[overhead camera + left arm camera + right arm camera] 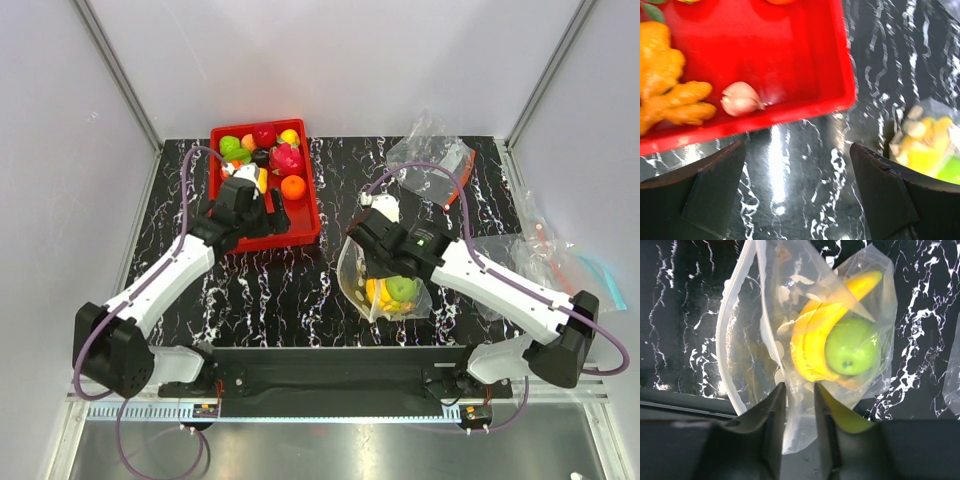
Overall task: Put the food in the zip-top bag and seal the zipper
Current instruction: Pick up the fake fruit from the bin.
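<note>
Right gripper (799, 390) is at the zip-top bag (765, 340) – jaws drawn narrow, closing on the clear dotted film between them. From overhead, the bag is by that gripper at about 4 o'clock from the red tray (315, 225), right of the table's (270, 290) middle. Inside it, the banana bunch (807, 340) curves up the middle, and the green apple (852, 347) is tucked against it on its 3 o'clock side. The zipper (722, 315) runs as a pale strip down the bag's 9 o'clock edge in the right wrist view, and the mouth looks parted. Over at the tray, the left gripper (797, 150) hovers with jaws spread wide and nothing between them – its fingers sit over the table just off the tray's near wall. A garlic bulb (740, 99) and a piece of ginger (665, 85) lie inside that wall. The round orange (292, 187) sits in the tray at 1 o'clock from the left gripper.
</note>
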Controlling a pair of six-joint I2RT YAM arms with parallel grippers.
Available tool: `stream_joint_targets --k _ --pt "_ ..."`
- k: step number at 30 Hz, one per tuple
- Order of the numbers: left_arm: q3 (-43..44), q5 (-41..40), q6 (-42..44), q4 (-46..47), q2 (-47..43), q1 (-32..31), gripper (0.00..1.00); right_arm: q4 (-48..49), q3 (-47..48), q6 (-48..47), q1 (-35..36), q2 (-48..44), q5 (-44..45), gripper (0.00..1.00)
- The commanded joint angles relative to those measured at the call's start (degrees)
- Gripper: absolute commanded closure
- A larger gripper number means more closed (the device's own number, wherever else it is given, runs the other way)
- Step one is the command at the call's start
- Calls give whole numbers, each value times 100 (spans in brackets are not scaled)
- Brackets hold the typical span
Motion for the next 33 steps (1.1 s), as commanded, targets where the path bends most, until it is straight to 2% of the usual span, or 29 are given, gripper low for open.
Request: stream_joint_targets --k 1,2,3,6,7,13,17,19,25,33 --pt "482 61 166 140 228 296 9 -157 139 69 58 69 223 66" --pt "543 113 201 148 299 350 8 -104 104 69 58 60 188 70" --pt "614 114 219 105 378 394 7 -17 60 61 58 34 153 82" --pt "1000 -70 359 -61 755 508 4 124 -90 61 67 -54 178 98" --pt "1253 -149 421 -123 991 552 2 142 -125 52 59 -81 187 100" --pt "2274 -615 1131 -563 2081 675 1 247 -81 -45 58 -169 100 100" --pt "3651 -1387 1317 -1195 3092 737 1 502 68 -124 67 -134 -452 100" --pt "4067 -1512 1396 -1512 3653 807 1 547 156 -159 67 -99 -498 100" --pt "5034 -1582 1441 -1811 4745 1000 1 626 148 -150 67 -142 -463 100" --pt "5457 -1126 1511 -1767 5589 1299 1 600 103 -159 58 -362 -296 100"
